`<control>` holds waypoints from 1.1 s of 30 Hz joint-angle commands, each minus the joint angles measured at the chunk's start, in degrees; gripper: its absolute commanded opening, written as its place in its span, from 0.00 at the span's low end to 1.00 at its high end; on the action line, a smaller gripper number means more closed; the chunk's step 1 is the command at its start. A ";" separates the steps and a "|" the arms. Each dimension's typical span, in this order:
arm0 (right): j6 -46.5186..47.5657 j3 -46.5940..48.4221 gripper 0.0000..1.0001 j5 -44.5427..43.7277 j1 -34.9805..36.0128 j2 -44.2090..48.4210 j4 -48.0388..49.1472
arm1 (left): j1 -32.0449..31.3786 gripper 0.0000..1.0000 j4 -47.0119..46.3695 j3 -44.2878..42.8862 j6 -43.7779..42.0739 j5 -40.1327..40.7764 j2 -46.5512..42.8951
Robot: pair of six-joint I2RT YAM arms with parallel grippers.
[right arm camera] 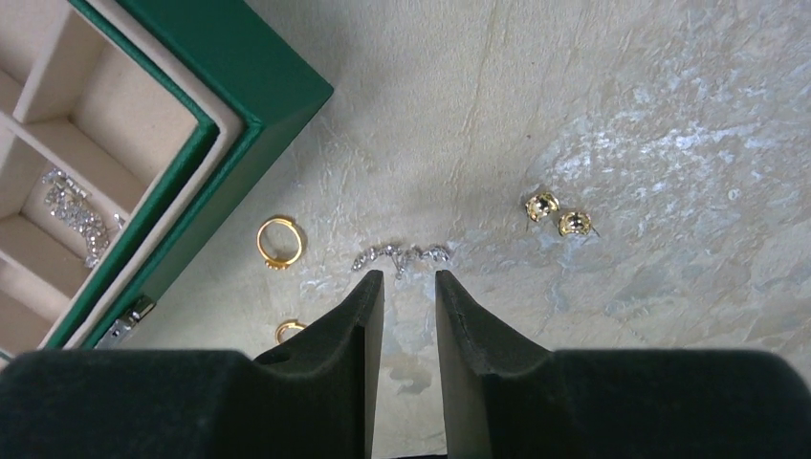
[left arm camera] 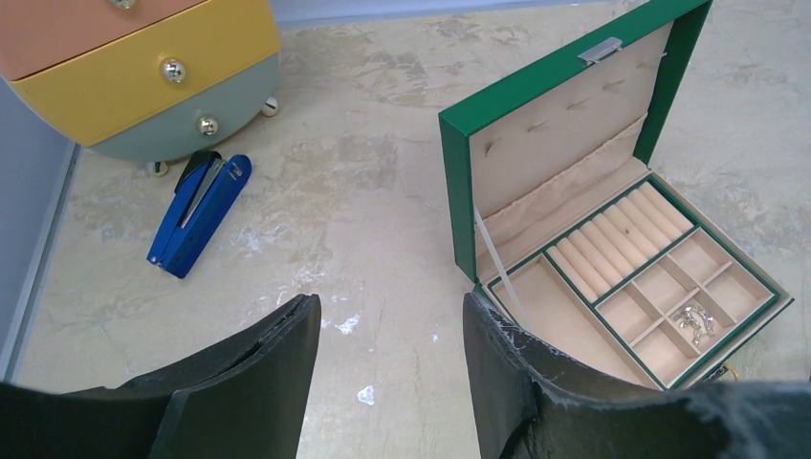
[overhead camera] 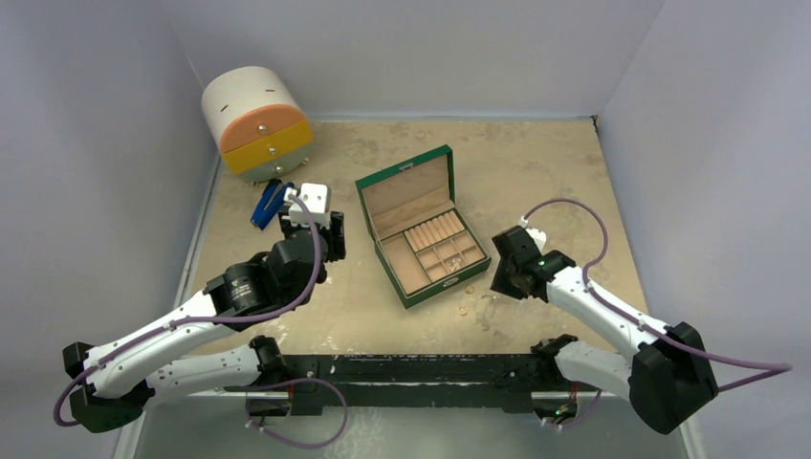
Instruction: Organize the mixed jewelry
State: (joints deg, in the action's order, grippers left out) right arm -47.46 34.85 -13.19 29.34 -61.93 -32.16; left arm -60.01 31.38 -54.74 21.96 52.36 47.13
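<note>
Just off the front corner of the green jewelry box (right arm camera: 277, 86), the right gripper (right arm camera: 409, 282) hangs empty, fingers narrowly apart, over a thin, glittery silver piece (right arm camera: 402, 256) lying flat on the hard, mottled table (right arm camera: 622, 96). The piece runs across the gap, so I'd widen the fingers or turn the wrist, then pinch low and gently. A partly beaded gold ring (right arm camera: 280, 241) and two round gold studs (right arm camera: 559, 215) lie nearby. The left gripper (left arm camera: 392, 325) hovers spread wide, empty.

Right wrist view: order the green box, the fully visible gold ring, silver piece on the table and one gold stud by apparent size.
Largest first:
green box, partly cropped
silver piece, long but thin
gold ring
gold stud; both look alike
</note>
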 commanded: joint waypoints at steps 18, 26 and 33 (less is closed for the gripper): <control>-5.44 -2.13 0.20 -4.66 0.28 -5.13 3.03 | 0.38 0.56 -1.14 -0.08 0.19 0.01 0.41; -5.62 -2.40 0.13 -4.94 0.28 -5.42 3.26 | 0.34 0.56 -1.14 -0.08 0.19 0.11 0.41; -5.73 -2.30 0.00 -5.09 0.30 -5.78 3.44 | 0.33 0.56 -1.05 -0.05 0.26 0.11 0.15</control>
State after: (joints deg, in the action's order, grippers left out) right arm -52.01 32.53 -16.01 29.34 -67.75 -29.15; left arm -60.01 31.38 -54.74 21.96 52.27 47.72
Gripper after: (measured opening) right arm 0.018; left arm 0.558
